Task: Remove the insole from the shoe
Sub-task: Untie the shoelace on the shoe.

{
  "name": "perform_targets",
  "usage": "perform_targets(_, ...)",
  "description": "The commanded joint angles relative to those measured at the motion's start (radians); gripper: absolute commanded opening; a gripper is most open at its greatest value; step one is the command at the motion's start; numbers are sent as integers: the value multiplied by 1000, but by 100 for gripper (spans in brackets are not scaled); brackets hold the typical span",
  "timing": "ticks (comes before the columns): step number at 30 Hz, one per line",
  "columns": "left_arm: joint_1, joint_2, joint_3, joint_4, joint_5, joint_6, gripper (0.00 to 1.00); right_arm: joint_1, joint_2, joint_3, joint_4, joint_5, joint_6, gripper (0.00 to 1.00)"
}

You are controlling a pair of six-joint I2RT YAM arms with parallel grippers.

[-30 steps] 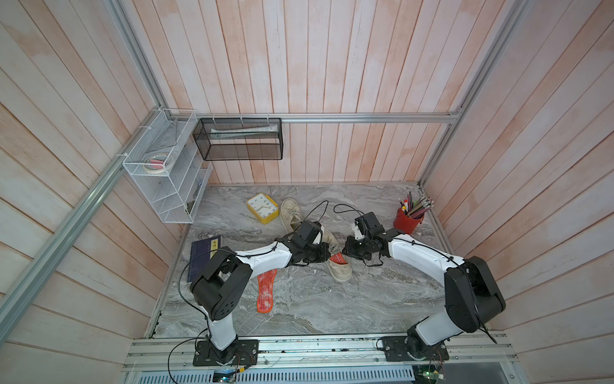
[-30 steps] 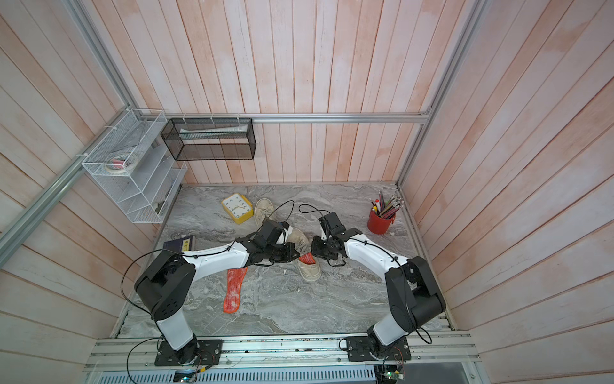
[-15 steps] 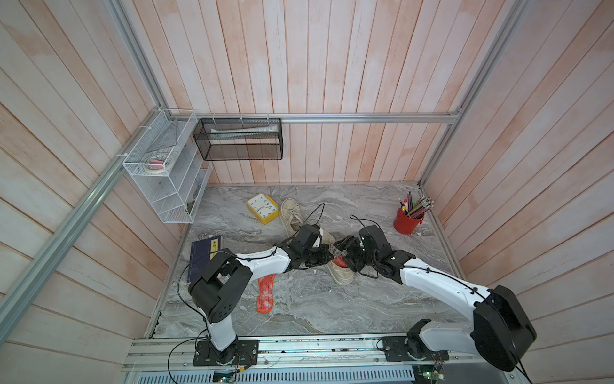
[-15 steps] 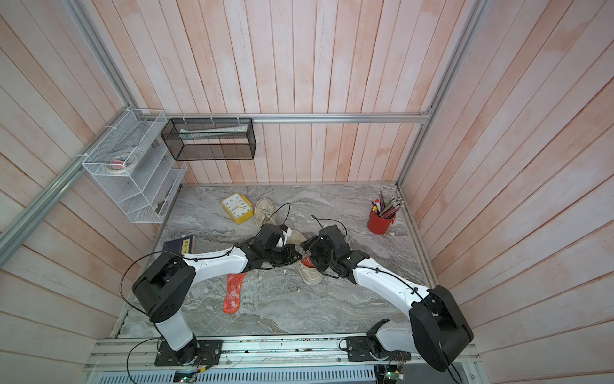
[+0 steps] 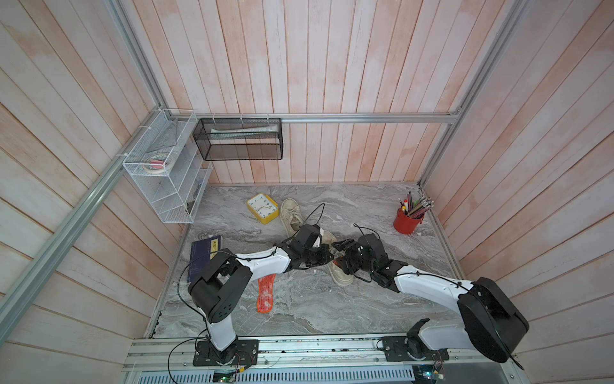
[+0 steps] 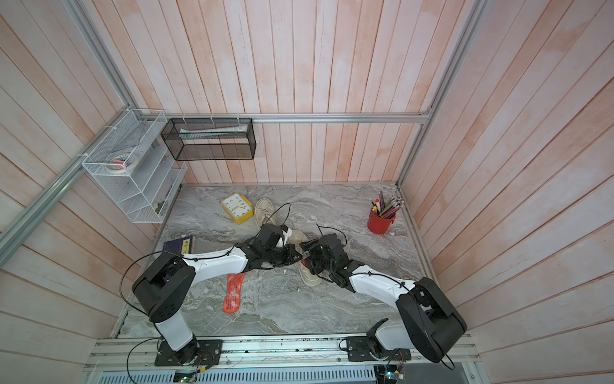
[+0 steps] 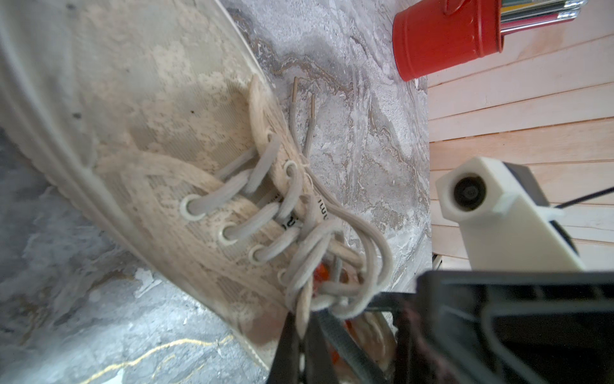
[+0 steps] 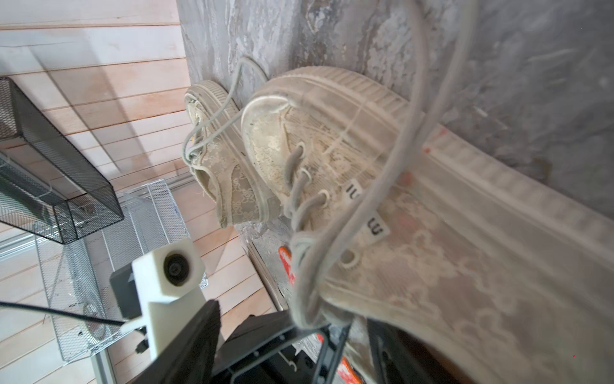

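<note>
A beige lace-up shoe point(image 5: 344, 281) point(image 7: 149, 116) point(image 8: 465, 249) lies mid-table in both top views, with both grippers meeting over its opening. An orange insole point(image 7: 321, 276) point(image 8: 350, 369) shows inside, under the knotted laces. My left gripper point(image 5: 327, 259) point(image 7: 304, 352) is shut, with a lace strand pinched between its fingers. My right gripper point(image 5: 344, 257) point(image 8: 355, 352) stands open at the shoe's collar, its jaws either side of the knotted laces. A second, loose orange insole point(image 5: 265, 292) lies flat on the table beside the left arm.
A second beige shoe point(image 5: 290, 212) and a yellow clock point(image 5: 262, 207) sit behind the arms. A red pencil cup point(image 5: 408, 223) stands at the back right and a dark book point(image 5: 204, 252) at the left edge. A wire shelf point(image 5: 166, 173) and a black mesh basket point(image 5: 239, 139) hang on the walls.
The right arm has swung round and now reaches the shoe from the front right, and its jaws have opened wider. The left arm has barely moved.
</note>
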State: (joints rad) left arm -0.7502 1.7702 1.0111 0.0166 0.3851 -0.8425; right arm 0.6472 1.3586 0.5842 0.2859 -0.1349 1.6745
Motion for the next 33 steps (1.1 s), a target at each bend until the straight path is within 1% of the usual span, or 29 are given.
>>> perform_targets(1,-6,-26,5,18,23,7,0,-3,4,2,78,46,-10,69)
perform_targets(6,-5,-20,11,5,32,15,0,-12,-18,-37,201,79,5,66)
perform_targets(10,-8,-15,13,10,43,19,0,-12,1,-17,191,62,-6,66)
perform_targets(15,-7,-13,30,0,49,34,0,-12,59,-19,197,45,19,67)
perform_targets(19,-8,-15,38,-10,44,40,0,-2,47,8,97,51,13,68)
perform_targets(23,-6,-8,45,-10,41,36,0,14,-13,42,-46,73,-7,68)
perform_targets(27,-6,-6,55,-13,38,36,0,38,-72,52,-194,91,14,70)
perform_targets(30,-6,-5,59,-15,39,39,0,43,-76,30,-183,74,29,71)
perform_targets(33,-6,-4,62,-17,40,40,0,43,-44,30,-152,56,37,71)
